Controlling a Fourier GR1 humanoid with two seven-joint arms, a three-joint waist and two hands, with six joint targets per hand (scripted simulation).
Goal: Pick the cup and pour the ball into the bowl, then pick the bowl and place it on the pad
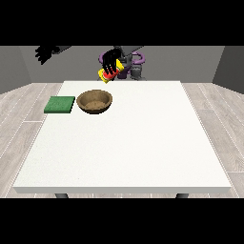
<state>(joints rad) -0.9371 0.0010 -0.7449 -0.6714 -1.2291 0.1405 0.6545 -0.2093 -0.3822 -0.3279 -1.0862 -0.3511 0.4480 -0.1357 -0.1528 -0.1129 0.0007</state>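
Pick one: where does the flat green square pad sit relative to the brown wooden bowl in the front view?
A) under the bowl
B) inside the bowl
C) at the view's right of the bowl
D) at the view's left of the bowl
D: the flat green square pad lies on the white table at the view's left of the brown wooden bowl, apart from it, nothing resting on it.

A large white table [143, 143] fills the middle of a plain room, its dark legs [60, 195] just visible beneath the near edge. Pale grey wood-look floorboards [19, 124] (laid in long planks) run out on either side. Flat grey walls [200, 62] close off the back, evenly lit.
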